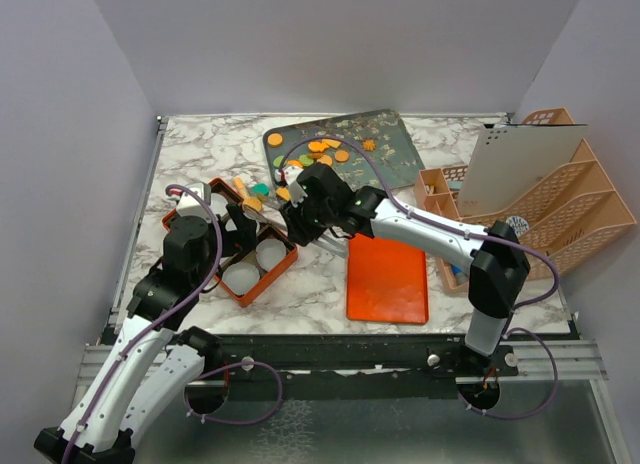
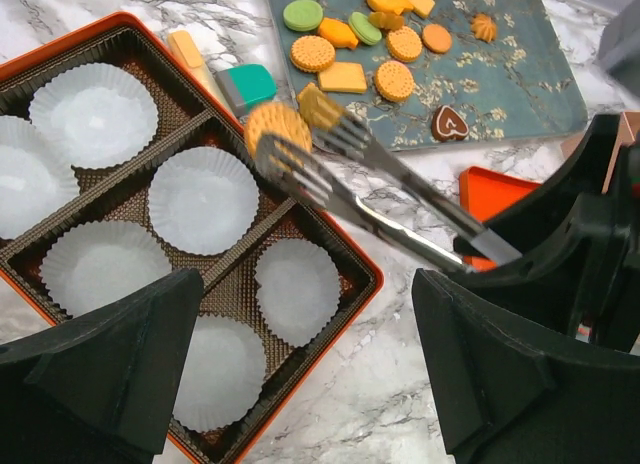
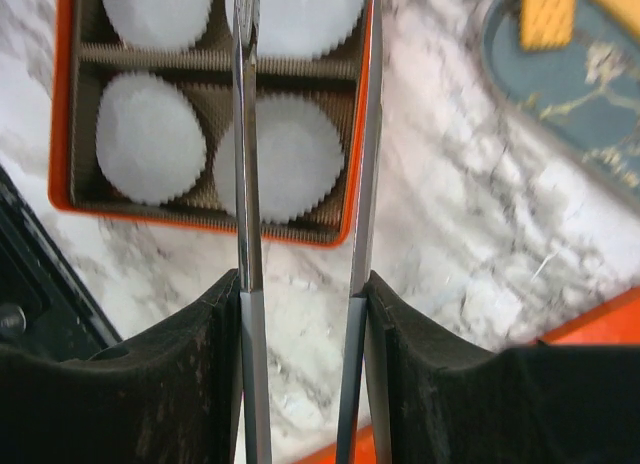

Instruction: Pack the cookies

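Cookie [image 2: 278,132] pinched in tongs [image 2: 400,199] (above box [image 2: 372,276] rim), tongs clenched by right gripper [image 3: 305,294]; left gripper [image 2: 300,324] released.

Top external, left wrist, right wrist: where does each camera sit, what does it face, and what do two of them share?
Top external: above and behind the arm bases, looking down on the table; both arms show.
Left wrist: over the box, facing the cookie tray; the open left gripper frames the bottom.
Right wrist: looks along the tongs onto the box; the right gripper clamps them.
Shared: both wrist views show tongs and box.
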`<action>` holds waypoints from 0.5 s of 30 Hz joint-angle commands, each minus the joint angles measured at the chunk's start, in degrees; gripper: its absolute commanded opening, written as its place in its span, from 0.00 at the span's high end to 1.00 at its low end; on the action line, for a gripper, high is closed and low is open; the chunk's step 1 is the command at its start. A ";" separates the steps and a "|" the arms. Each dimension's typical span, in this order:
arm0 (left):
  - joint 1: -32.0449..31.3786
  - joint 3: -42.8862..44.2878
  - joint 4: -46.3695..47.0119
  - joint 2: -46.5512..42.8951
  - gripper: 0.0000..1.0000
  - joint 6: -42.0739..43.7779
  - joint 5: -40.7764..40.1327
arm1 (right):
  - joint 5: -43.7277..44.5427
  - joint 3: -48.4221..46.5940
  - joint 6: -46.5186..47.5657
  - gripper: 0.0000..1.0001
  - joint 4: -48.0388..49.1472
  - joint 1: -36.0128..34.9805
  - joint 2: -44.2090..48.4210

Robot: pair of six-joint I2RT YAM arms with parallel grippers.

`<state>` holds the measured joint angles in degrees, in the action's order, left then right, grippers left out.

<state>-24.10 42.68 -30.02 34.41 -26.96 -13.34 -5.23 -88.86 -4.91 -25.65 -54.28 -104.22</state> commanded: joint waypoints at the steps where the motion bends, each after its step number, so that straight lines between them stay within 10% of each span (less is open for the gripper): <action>1: 0.19 0.62 -1.18 -0.14 0.06 -0.27 0.89 | -2.66 4.60 -1.44 0.87 -5.49 -0.50 3.47; 15: 0.19 0.58 0.05 1.64 0.05 0.42 0.92 | -7.04 10.01 -1.73 0.87 -9.91 -1.90 7.32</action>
<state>-24.10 42.68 -30.15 35.68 -26.92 -13.37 -9.37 -79.26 -6.59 -33.95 -55.02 -98.70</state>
